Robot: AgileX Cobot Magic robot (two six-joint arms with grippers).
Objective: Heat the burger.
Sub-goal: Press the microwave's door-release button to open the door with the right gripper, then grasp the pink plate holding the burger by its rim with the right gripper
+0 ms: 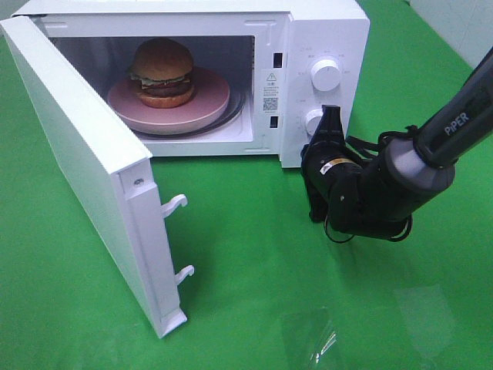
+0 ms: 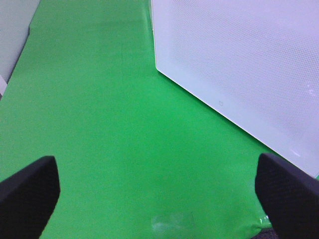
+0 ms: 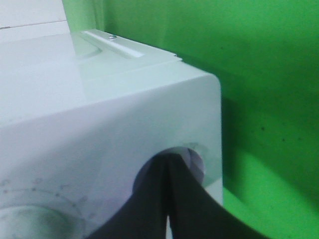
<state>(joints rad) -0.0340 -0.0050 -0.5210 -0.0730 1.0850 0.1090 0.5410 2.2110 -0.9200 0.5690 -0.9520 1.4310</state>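
The burger (image 1: 162,73), with its brown domed bun, lettuce and dark patty, stands on a round pink plate (image 1: 209,104) inside the white microwave (image 1: 323,31). The microwave door (image 1: 77,154) hangs wide open to the left. My right gripper (image 1: 330,116) is shut, its black fingertips against the lower knob (image 1: 313,123) of the control panel; in the right wrist view the shut gripper (image 3: 169,162) covers part of that knob (image 3: 197,159). My left gripper (image 2: 157,199) is open over the green cloth, holding nothing, facing the door's outer face (image 2: 239,64).
An upper knob (image 1: 326,75) sits above the lower one. Two white latch hooks (image 1: 176,204) stick out from the door's free edge. A green cloth (image 1: 254,270) covers the table. The right arm (image 1: 431,146) reaches in from the right.
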